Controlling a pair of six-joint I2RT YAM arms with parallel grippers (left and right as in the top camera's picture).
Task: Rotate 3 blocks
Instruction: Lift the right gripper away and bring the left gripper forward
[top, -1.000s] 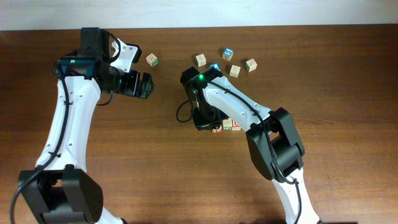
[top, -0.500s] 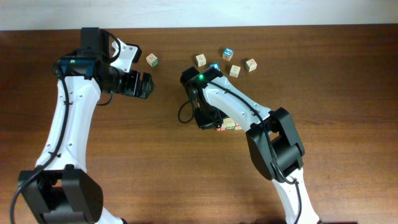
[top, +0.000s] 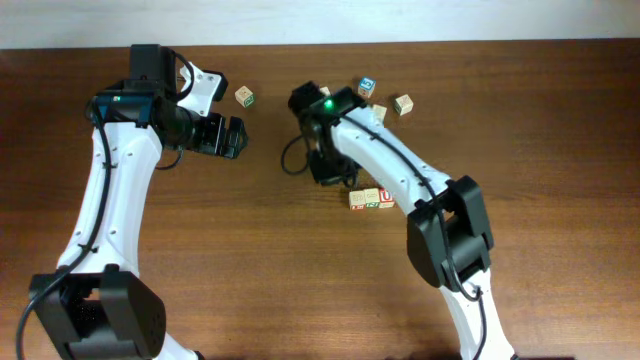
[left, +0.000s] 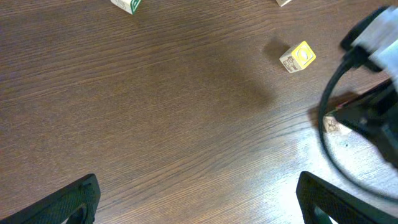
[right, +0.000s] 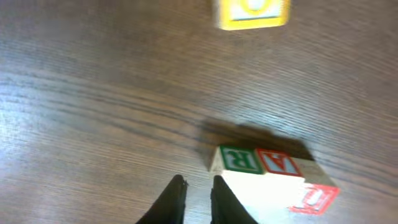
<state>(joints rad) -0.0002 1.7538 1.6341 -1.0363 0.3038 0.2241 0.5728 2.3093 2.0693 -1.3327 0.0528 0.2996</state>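
Three blocks lie in a touching row on the table: a pale tan one (top: 357, 198), a green-marked one (top: 371, 198) and a red "U" one (top: 386, 198). My right gripper (top: 330, 176) hovers just up-left of the row, apart from it. In the right wrist view its fingertips (right: 177, 198) stand a narrow gap apart with only bare wood between them. The row lies to their right, showing a green "R" face (right: 239, 158), a red "A" face (right: 278, 163) and a red letter (right: 317, 199). My left gripper (top: 235, 137) is wide open over bare table, far left of the row.
Loose cubes lie at the back: a green-marked one (top: 245, 96), a blue-faced one (top: 367, 86), another (top: 403, 104) and a tan one (top: 378, 113). A yellow-faced cube (right: 252, 12) (left: 297, 56) sits beyond the row. The right arm (left: 373, 112) and its cable fill the left wrist view's right side.
My right gripper has drawn up and back off the row, which now lies uncovered, and its fingers have parted slightly. The left arm has not moved.
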